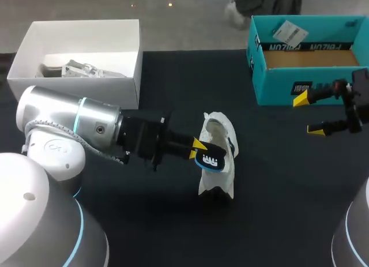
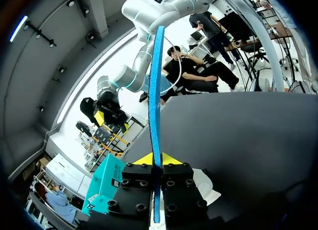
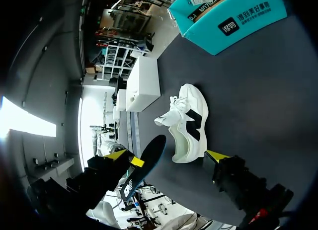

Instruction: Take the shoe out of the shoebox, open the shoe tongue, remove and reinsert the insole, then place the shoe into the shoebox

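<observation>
A dark counter (image 1: pixel 277 180) carries a white shoe (image 1: pixel 225 176) near its middle, a teal shoebox (image 1: pixel 277 85) at the far right, and a white box (image 1: pixel 124 82) at the far left.

Upper right of the frame, the teal shoebox (image 1: pixel 275 89) carries dark lettering on its wall and a white sticker (image 1: pixel 289 32) on its flap. At centre, the insole (image 1: pixel 211 157) bears a white mark. None of it can be read with certainty.

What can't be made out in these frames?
Head view: white box contents are blurred and partly behind its wall.
Head view: shoe tongue state is too small to tell; the insole covers part.
Left wrist view: shoe mostly hidden under the left gripper.
</observation>
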You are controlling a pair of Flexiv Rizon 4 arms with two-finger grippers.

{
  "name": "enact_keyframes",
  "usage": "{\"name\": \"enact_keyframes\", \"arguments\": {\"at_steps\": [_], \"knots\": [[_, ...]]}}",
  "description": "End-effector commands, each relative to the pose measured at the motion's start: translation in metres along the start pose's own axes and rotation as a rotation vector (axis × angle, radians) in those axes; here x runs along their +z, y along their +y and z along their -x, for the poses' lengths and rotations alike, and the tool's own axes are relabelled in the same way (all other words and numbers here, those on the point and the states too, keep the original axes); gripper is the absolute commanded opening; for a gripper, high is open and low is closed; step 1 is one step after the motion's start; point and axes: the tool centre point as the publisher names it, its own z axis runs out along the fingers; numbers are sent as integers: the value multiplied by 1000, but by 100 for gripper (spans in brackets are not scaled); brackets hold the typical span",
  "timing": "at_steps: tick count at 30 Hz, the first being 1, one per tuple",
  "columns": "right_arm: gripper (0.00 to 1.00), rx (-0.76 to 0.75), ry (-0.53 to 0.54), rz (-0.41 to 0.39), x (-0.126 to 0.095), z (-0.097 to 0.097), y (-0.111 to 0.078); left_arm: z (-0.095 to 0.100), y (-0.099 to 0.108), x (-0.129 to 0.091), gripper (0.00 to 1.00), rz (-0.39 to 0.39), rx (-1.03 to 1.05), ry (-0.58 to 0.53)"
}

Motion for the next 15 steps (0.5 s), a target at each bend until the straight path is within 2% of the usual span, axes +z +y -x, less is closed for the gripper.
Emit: {"name": "enact_keyframes", "arguments": {"at_steps": [1, 6, 15], "knots": [[100, 1, -4, 2, 0, 0, -1, -3, 12, 10, 0, 13, -2, 6], [100, 1, -4, 2, 0, 0, -1, -8, 21, 18, 0, -7, -38, 29], [100, 1, -4, 2, 0, 0, -1, -11, 33, 31, 0, 18, -51, 44]]}}
